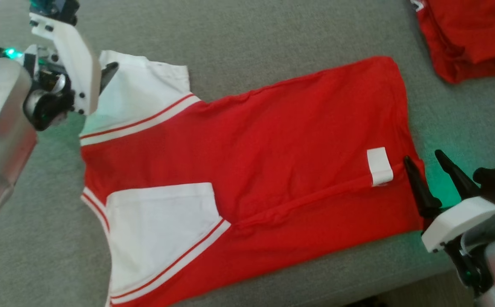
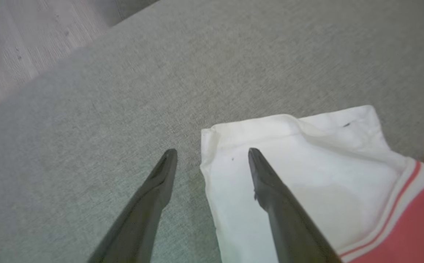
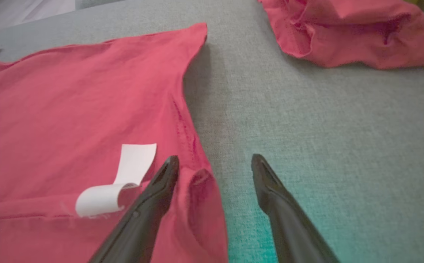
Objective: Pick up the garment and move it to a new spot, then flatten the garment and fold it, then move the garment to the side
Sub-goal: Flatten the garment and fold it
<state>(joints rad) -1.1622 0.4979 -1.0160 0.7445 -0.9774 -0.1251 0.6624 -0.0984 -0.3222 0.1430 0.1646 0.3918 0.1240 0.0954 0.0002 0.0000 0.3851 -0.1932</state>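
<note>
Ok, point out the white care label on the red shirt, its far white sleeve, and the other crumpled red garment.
white care label (image 1: 379,164): head view, flat upper part.
far white sleeve (image 2: 325,171): left wrist view, middle of cloth.
crumpled red garment (image 3: 343,33): right wrist view, bunched middle.

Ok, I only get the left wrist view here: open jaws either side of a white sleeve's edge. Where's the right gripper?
Observer: The right gripper is at the other end of the shirt, jaws open, straddling its red edge beside a white label.
Operator: Is the shirt spread out?
Observer: Mostly flat on the grey surface, with one long ridge along the near side.
Operator: Anything else there?
Observer: A second red garment, bunched, apart from the shirt.
</note>
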